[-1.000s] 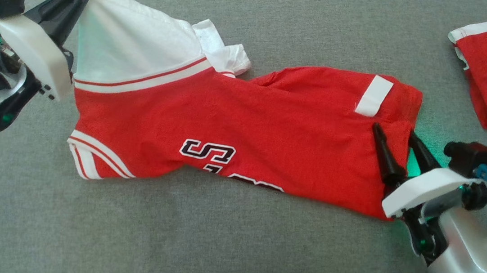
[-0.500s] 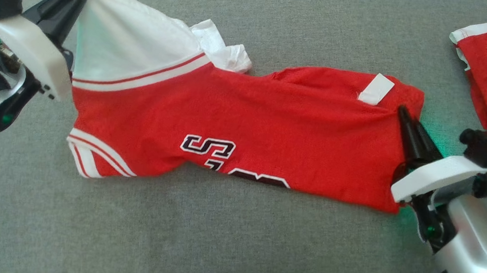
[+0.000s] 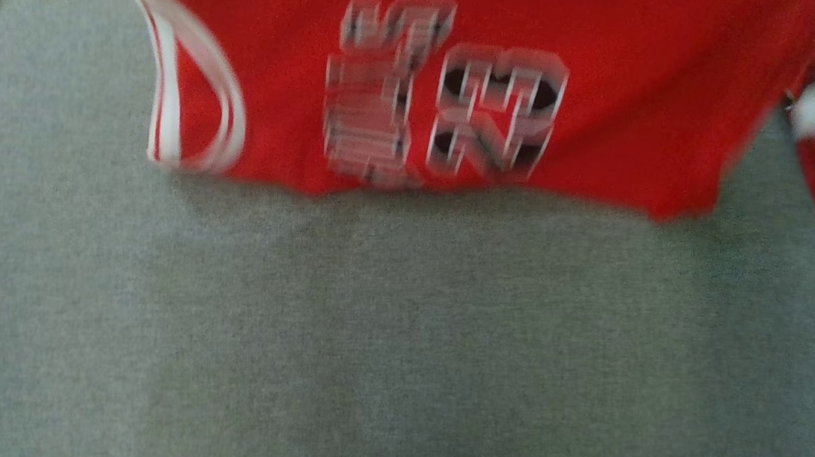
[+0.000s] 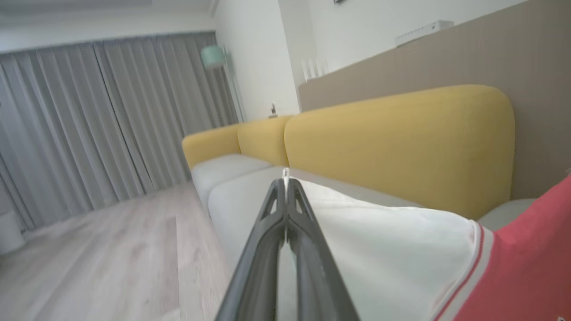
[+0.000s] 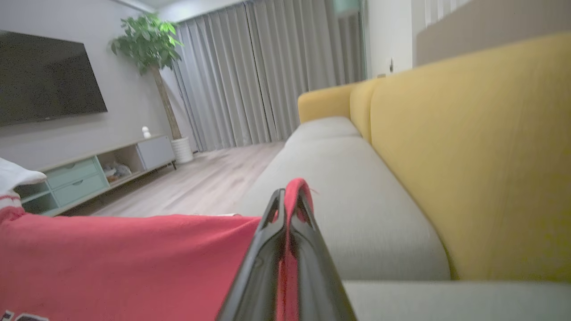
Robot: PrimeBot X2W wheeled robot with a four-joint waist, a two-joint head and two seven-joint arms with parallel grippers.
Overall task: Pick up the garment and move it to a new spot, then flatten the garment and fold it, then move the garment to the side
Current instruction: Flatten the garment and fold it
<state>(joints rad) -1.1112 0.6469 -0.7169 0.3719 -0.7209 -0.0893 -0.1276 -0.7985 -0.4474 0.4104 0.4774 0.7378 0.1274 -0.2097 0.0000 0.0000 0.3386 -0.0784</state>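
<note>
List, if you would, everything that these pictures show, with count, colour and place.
garment: one, red with white top, stretched between both grippers over the seat.
sofa seat: one, grey, under the garment.
sofa back: one, yellow, behind the seat.
curtains: one run, grey, along the far wall.
floor: one, pale wood, beside the sofa.
television: one, black, on the wall.
plant: one, green, beside the curtains.
cabinet: one, pale with mint drawers, below the television.
left gripper: one, dark, shut on the garment's white corner.
right gripper: one, dark, shut on the garment's red edge.
</note>
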